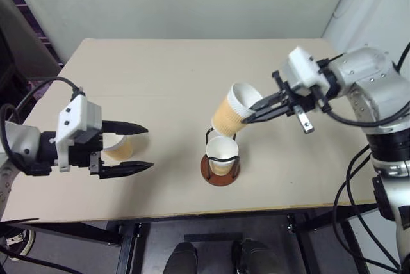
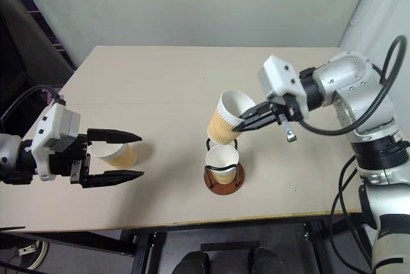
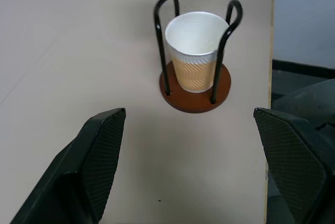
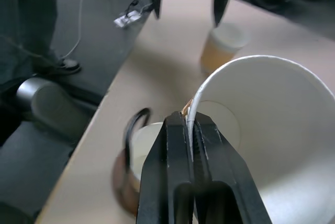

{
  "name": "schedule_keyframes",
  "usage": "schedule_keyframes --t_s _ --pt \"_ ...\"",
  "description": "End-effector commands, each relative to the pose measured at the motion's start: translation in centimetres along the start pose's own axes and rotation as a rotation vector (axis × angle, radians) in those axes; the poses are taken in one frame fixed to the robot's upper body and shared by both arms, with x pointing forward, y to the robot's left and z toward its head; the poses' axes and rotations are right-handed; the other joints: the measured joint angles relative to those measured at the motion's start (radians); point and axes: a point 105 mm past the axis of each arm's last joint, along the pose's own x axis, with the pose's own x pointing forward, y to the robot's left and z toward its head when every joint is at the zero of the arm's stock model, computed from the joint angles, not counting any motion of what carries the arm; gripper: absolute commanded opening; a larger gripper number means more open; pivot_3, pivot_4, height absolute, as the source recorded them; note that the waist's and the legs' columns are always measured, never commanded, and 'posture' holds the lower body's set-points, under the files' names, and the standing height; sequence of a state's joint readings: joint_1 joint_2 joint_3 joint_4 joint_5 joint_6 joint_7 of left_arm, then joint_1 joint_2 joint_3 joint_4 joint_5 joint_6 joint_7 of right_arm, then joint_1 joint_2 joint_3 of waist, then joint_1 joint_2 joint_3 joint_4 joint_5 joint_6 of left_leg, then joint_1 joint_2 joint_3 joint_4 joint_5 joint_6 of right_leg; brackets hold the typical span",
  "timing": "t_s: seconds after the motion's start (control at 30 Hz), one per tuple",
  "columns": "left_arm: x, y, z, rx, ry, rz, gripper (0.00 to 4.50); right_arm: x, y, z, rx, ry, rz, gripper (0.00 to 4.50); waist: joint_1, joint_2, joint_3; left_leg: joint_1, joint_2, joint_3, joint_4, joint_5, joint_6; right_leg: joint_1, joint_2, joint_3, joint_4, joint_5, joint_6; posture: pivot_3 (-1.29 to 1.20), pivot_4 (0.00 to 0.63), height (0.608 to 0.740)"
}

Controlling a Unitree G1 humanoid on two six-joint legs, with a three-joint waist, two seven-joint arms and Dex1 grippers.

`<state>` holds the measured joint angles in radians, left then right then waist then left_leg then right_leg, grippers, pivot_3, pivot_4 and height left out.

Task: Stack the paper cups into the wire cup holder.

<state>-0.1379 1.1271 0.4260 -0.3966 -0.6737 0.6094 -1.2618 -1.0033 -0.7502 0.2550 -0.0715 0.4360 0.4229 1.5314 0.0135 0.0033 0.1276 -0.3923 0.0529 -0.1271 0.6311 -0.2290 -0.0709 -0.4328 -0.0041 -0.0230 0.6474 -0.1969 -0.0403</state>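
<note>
**Second cup held tilted just above the holder**

The wire cup holder (image 1: 221, 162) stands near the front edge of the bench (image 1: 166, 75), and one paper cup (image 1: 222, 153) already sits upright inside its black loops, mouth up. A second cup (image 1: 234, 111) hangs in the air just above and slightly behind it, pinched at the rim by the right gripper (image 1: 251, 115): its jaws are clenched on the cup wall, one finger inside the mouth and one outside, as the right wrist view makes plain. This held cup is tilted; its long axis leans, base pointing down toward the holder and mouth turned up toward the right arm. The base looks close to the seated cup's rim, though I cannot tell from these angles whether they touch.

The coming move likely turns on that tilt: the held cup must be brought upright and its base centred over the seated cup's mouth before it can drop between the loops.

The third cup (image 1: 119, 147) stands on the bench well to the left, between the fingers of the left gripper (image 1: 136, 149), whose jaws are spread wide and released, gripping nothing. The left arm is plainly the nearer one for that cup.
</note>
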Motion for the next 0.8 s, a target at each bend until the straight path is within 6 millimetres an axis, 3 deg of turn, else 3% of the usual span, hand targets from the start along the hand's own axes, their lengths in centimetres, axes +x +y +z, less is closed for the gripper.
schedule_keyframes --t_s 0.03,0.17,0.27,0.5,0.63,0.8 --pt "-0.1 0.0 0.7 0.054 0.006 0.013 4.21 0.0 0.3 0.8 -0.048 0.022 0.003 0.05 -0.001 0.000 0.000 0.000 0.000 0.000 0.000 0.001 0.000 0.000 0.000 0.000 0.000 0.000 -0.001 0.00 0.150 0.740" --pt "-0.2 0.0 0.6 0.051 0.013 0.020 4.21 0.7 0.9 -0.1 -0.034 0.053 0.030 0.05 0.000 0.000 0.000 0.000 0.000 0.000 0.000 0.001 0.000 0.001 0.000 0.000 -0.001 0.000 -0.001 0.00 0.150 0.740" --pt "-0.2 0.0 0.5 0.049 0.015 0.024 4.21 1.0 0.9 -0.7 -0.033 0.074 0.032 0.66 0.000 0.000 0.000 -0.001 0.000 0.000 0.000 -0.001 0.000 0.001 0.000 0.000 -0.002 0.000 0.000 0.00 0.150 0.740" --pt "-0.9 1.0 0.5 0.073 0.037 0.091 4.21 1.5 1.1 -1.4 -0.039 0.107 0.036 3.09 0.001 0.000 0.000 -0.002 0.000 0.000 0.000 -0.004 0.000 0.000 0.000 0.000 -0.002 0.000 0.001 0.00 0.150 0.740" --pt "-2.8 3.6 0.6 0.135 0.109 0.246 4.21 0.4 -0.7 -0.7 -0.027 0.049 -0.069 4.48 0.002 0.000 0.000 -0.001 0.000 0.000 0.000 -0.004 0.000 0.000 0.000 0.000 -0.002 0.000 0.001 0.00 0.150 0.740" --pt "-6.2 4.0 -1.0 0.178 0.327 0.255 4.21 -3.2 -2.1 2.7 0.105 -0.311 -0.152 4.48 0.002 0.000 0.000 -0.002 0.000 0.000 0.000 -0.004 0.000 -0.001 0.001 0.000 -0.002 0.000 0.000 0.00 0.150 0.740"
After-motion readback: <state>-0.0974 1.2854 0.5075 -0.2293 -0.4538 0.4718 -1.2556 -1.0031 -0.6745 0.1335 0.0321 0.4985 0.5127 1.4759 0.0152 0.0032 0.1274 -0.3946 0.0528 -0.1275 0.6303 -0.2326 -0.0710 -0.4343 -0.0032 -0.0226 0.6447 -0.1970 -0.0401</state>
